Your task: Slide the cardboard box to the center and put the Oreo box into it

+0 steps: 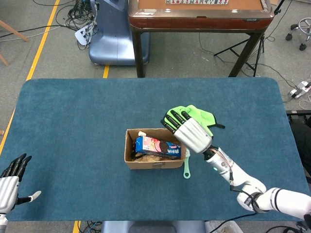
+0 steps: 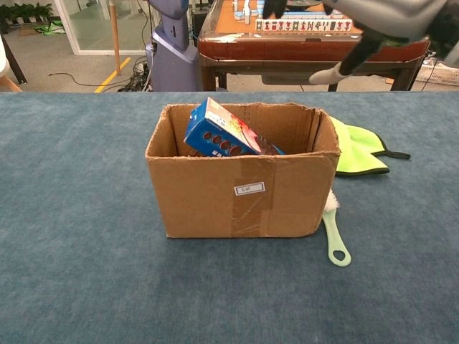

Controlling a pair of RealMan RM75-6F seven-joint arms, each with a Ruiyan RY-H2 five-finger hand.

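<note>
The cardboard box (image 1: 151, 164) (image 2: 242, 193) stands open near the middle of the blue table. Inside it the blue Oreo box (image 1: 156, 146) (image 2: 221, 130) lies tilted, its upper left corner poking above the rim. My right hand (image 1: 190, 131) (image 2: 380, 16) hovers up and to the right of the box, fingers spread, holding nothing and touching neither box. My left hand (image 1: 11, 178) hovers over the table's front left corner with fingers apart and nothing in it; the chest view does not show it.
A bright green cloth (image 1: 197, 120) (image 2: 358, 149) lies just behind and right of the box. A pale green brush (image 1: 186, 167) (image 2: 335, 236) lies against the box's right side. A wooden table (image 1: 199, 14) and a blue machine base (image 1: 111, 34) stand beyond the far edge.
</note>
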